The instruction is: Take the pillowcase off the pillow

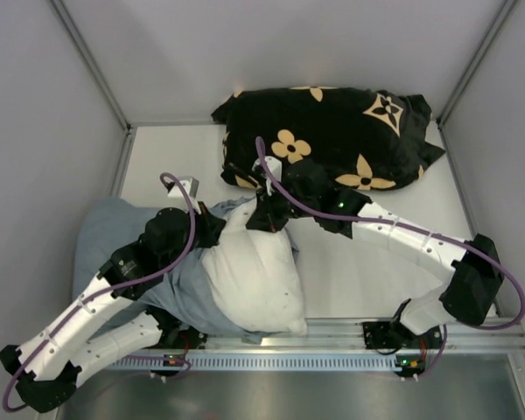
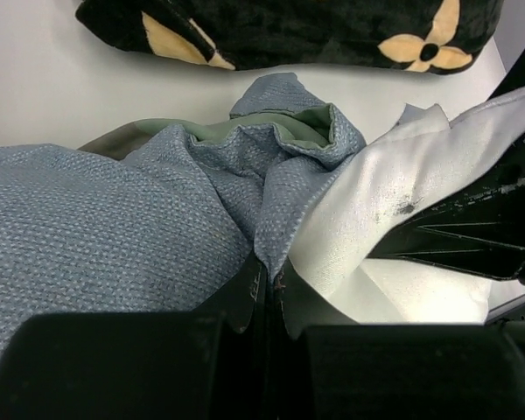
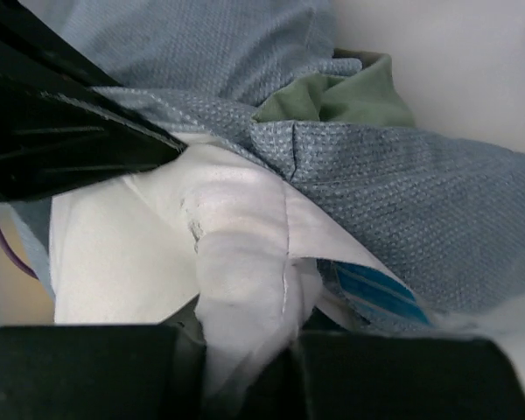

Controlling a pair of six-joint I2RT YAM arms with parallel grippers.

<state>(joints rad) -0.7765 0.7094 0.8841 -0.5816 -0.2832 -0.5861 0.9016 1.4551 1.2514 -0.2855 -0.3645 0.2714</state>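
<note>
Where the top view begins at the left, the large, wrinkled, dusty grey-blue fabric pillowcase [image 1: 105, 241] lies bunched on the white table [image 1: 367, 271]. Its near part is hidden beneath the left arm, and its open mouth sits along the pillow's left flank. The left gripper [image 2: 267, 293] is pinched tight on a fold of that cloth at the mouth, with only fabric between the fingers, as its wrist camera shows. A strip of dull green lining [image 2: 280, 129] shows inside the hem. To the right, the plump plain white rectangular pillow [image 1: 258, 276] lies mostly bare and reaches the table's near edge; how much of its left side sits inside the cover cannot be made out. The right gripper [image 3: 245, 350] is clamped on a bunched corner of the pillow at its far end, its fingertips buried in white cloth and cut off by the bottom of the wrist view. Just beside that corner, a small blue-striped tag [image 3: 372, 293] is partly covered by the pillowcase edge. Farther back and right, a black plush pillow with tan flower shapes [image 1: 332, 136] rests against the rear wall, its near edge partly hidden behind the right arm.
</note>
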